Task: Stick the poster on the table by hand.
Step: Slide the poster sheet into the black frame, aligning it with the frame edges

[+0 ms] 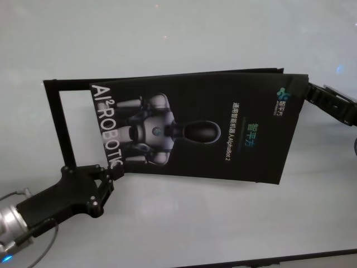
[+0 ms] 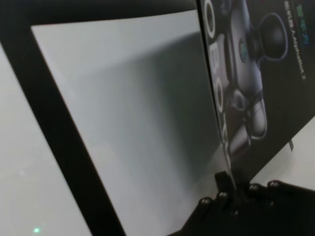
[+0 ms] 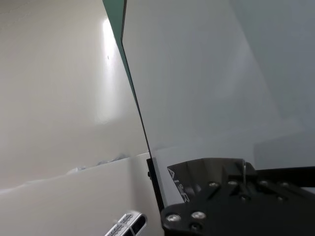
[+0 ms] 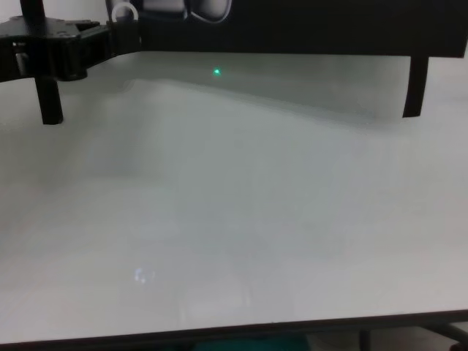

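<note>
left gripper point(image 1: 113, 176) clamps poster point(image 1: 212, 128) near-left corner | poster held off table point(image 1: 223, 223), over black frame point(image 1: 56, 125) | right gripper point(image 1: 309, 92) holds far-right edge, grip unclear | lower evenly, keep sheet taut.

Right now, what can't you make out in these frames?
- Right gripper fingers: hidden behind the poster edge, head view.
- Poster's contact with the table: undecidable; chest view's top edge cuts the poster off.
- Small lettering under the poster's logo: too small, head view.
- Left gripper fingers' gap: unclear.
</note>
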